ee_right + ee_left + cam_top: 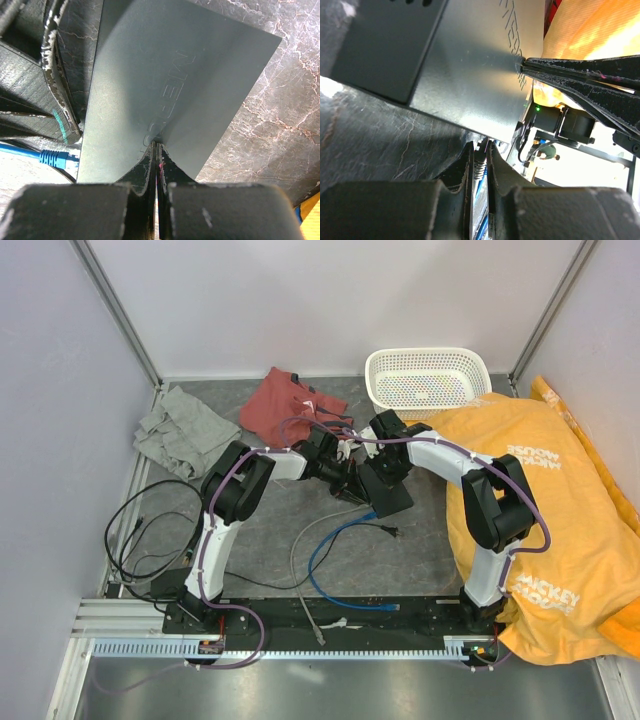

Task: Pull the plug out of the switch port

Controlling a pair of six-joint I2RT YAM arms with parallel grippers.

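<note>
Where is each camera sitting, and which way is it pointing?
Top external: fixed above and behind, looking down on the table; the left arm and right arm meet over the switch.
Left wrist: on the left arm, looking along the left fingers, closed on the plug, toward the switch.
Right wrist: on the right arm, looking down the shut right fingers onto the switch's flat face.
Shared: both wrist views show the switch and the other arm's fingers.
</note>
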